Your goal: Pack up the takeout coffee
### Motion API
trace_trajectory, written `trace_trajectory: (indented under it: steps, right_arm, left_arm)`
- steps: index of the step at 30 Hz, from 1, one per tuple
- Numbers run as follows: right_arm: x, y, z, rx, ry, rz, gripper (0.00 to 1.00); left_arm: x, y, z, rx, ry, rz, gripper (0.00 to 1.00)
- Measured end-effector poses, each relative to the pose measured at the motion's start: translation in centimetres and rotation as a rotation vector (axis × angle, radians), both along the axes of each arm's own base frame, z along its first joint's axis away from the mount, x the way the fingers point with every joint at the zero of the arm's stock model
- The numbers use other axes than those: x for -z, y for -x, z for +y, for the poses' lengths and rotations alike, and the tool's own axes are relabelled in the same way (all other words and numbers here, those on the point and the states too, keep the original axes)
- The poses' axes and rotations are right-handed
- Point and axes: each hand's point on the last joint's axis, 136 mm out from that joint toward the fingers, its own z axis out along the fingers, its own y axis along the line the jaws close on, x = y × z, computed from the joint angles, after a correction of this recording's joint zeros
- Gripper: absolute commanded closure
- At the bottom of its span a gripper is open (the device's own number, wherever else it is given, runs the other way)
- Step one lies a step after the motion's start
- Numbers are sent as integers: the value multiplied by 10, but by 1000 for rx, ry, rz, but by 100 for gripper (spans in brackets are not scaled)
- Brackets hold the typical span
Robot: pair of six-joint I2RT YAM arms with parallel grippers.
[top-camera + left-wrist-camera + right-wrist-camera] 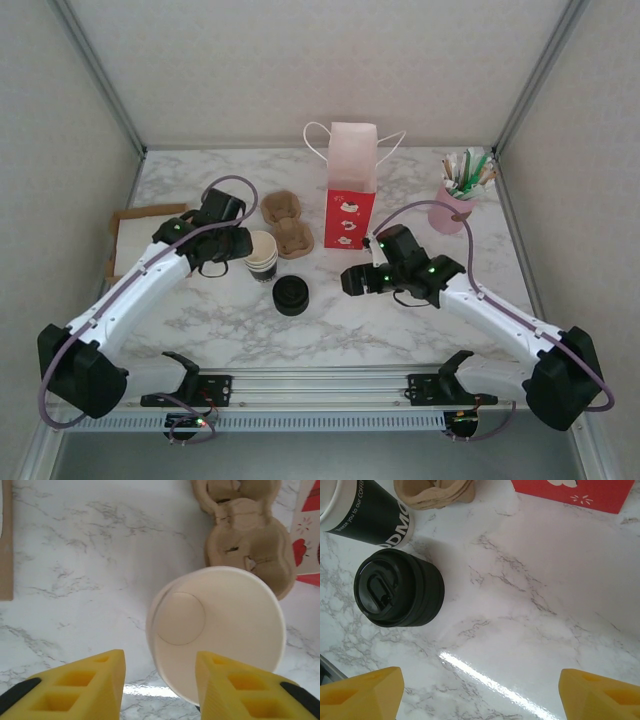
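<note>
Small stack of round black plastic lids, centre of overhead view, just left of right gripper, fingers wide, empty; left gripper, fingers parted, straddles lidless cream-lined paper cup rim.

Top camera looks down on the whole table; both wrist cameras look down closely, sharing the lidless cup.

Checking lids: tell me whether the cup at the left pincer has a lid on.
No, the left wrist view looks straight into the paper cup, its cream inside and round bottom bare.
</note>
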Motion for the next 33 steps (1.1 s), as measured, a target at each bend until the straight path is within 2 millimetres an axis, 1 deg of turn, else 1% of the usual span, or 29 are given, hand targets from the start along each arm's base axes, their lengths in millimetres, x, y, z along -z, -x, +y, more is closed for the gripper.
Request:
trace_trajectory:
  steps: [3,5,12,17,24,33]
  right_arm:
    - [0,-1,3,-9,4,0,20]
    - [2,-1,5,-14,9,5,21]
    - [9,0,8,-26,29,20,22]
    - [11,-2,9,-26,45,16,22]
    - [9,-6,13,-34,53,9,23]
    - [12,-8,15,-37,63,18,24]
  left_arm:
    - [1,-2,7,-7,3,19,69]
    - [2,-3,8,-5,7,23,69]
    - [11,-3,5,22,16,62,71]
    - [19,-4,2,39,13,90,77]
    - [24,-4,1,48,7,107,81]
    - [27,-6,0,63,2,113,94]
